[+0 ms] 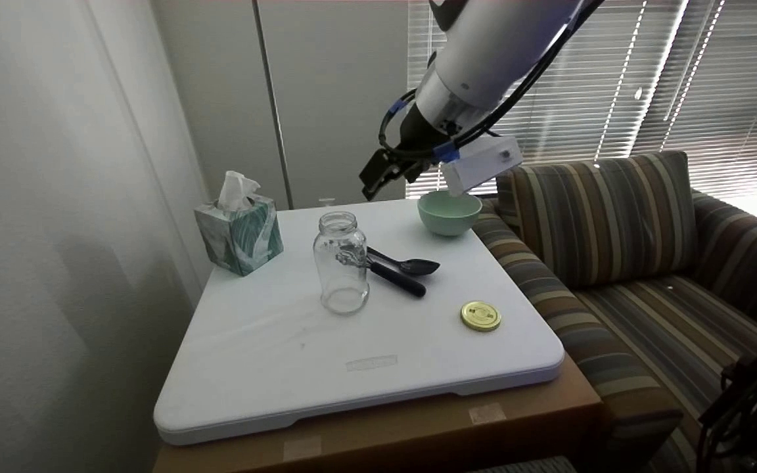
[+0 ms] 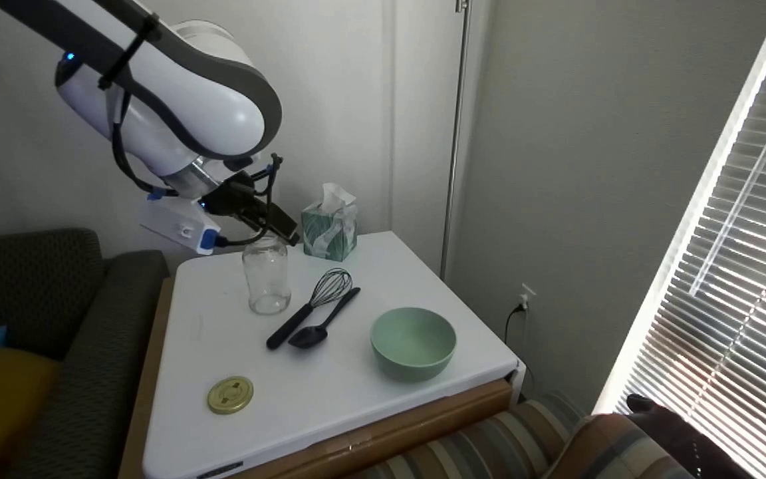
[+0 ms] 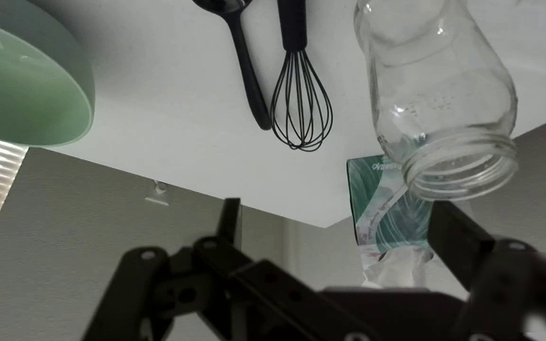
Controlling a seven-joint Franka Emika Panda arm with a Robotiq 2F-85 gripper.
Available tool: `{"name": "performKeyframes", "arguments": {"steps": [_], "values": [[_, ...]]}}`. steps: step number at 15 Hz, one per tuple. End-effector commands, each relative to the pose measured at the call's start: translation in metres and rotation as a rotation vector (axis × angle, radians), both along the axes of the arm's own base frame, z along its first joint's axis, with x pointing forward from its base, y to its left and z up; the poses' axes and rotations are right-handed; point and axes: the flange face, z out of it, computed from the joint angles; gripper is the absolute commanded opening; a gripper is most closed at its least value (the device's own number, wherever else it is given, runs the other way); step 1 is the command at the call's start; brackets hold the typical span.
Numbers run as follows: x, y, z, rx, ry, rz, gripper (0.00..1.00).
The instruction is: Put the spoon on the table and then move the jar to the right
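Observation:
The black spoon (image 1: 419, 267) lies flat on the white table (image 1: 260, 368), beside the whisk. It also shows in an exterior view (image 2: 310, 336) and in the wrist view (image 3: 243, 61), where its bowl is partly cut off. The clear glass jar (image 1: 342, 269) stands upright and uncapped on the table, close to the whisk's wire head. It also shows in an exterior view (image 2: 267, 279) and at the upper right of the wrist view (image 3: 443, 94). My gripper (image 3: 337, 210) is open and empty, its fingers wide apart. It hangs tilted above the table in both exterior views (image 1: 372, 180) (image 2: 290, 233).
The whisk (image 2: 290, 326) lies alongside the spoon. A pale green bowl (image 2: 413, 346) stands near a table edge. A gold lid (image 1: 481, 315) lies flat on the table. A tissue box (image 1: 244, 236) stands by the wall. A striped armchair (image 1: 615, 223) adjoins the table.

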Motion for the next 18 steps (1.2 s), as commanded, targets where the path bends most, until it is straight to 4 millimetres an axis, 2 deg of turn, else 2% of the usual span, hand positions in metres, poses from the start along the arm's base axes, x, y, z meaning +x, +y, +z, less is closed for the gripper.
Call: {"name": "performKeyframes", "arguments": {"steps": [1, 4, 5, 6, 8, 9, 11, 14, 18], "values": [[0.001, 0.001, 0.001, 0.004, -0.003, -0.003, 1.0], [0.0, 0.003, 0.0, 0.004, -0.002, 0.0, 1.0], [-0.014, 0.004, -0.012, 0.0, 0.027, 0.029, 1.0], [-0.027, 0.006, -0.034, -0.002, 0.071, 0.025, 1.0], [-0.041, 0.019, -0.071, 0.037, 0.136, 0.001, 1.0], [-0.047, 0.018, -0.09, 0.024, 0.148, -0.042, 1.0], [-0.053, 0.015, -0.114, -0.01, 0.141, -0.101, 1.0], [-0.06, 0.011, -0.127, -0.044, 0.117, -0.166, 1.0], [-0.072, 0.013, -0.104, -0.074, 0.088, -0.199, 1.0]]}}
